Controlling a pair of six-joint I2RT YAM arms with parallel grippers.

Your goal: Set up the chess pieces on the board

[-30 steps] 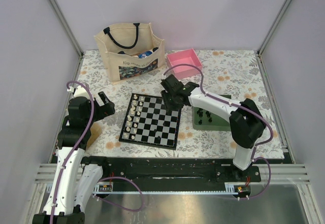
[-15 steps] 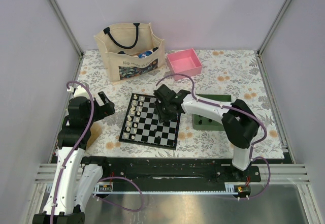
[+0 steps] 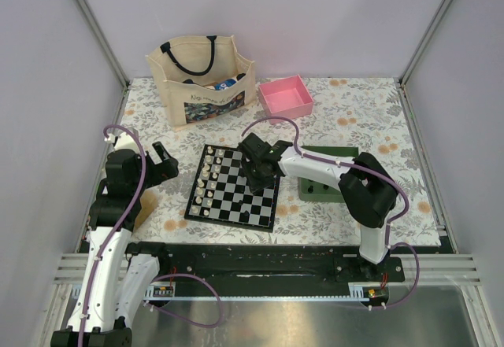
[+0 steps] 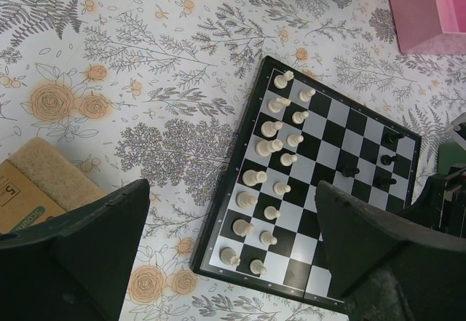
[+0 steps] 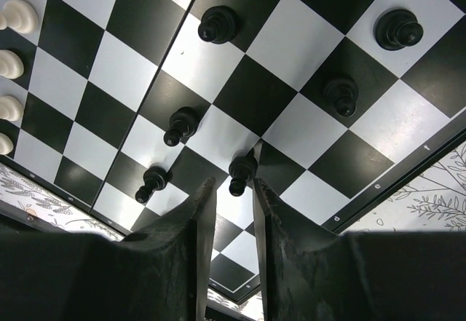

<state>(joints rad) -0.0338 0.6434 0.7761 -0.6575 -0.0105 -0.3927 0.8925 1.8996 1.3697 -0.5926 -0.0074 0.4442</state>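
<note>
The board point(image 3: 191, 205) lies mid-table, its squares point(image 5: 306, 128) filling the right wrist view. Several black chess pieces point(image 5: 341, 94) stand on its right side point(image 4: 384, 181). My right gripper point(image 3: 260, 175) hangs low over that side. Its jaws point(image 5: 233, 184) are open a narrow gap, and one black pawn point(image 5: 240, 172) stands on the board just at the fingertips, with a gap on each side. More black pieces point(image 3: 323, 178) sit on the green tray point(image 3: 319, 192). My left gripper point(image 3: 161, 162) hovers left of the board point(image 4: 239, 130), wide open point(image 4: 231, 190) and empty.
Cream-white chessmen point(image 4: 266, 146) fill the board's two left columns. A canvas tote bag point(image 3: 203, 79) and a pink box point(image 3: 286, 97) stand at the back. A cardboard box with a tan sponge point(image 4: 44, 183) lies near the left gripper.
The right gripper has moved left and nearer from the board's far right corner, settling lower over the right-hand squares. Its jaws have narrowed. The left arm has not moved.
</note>
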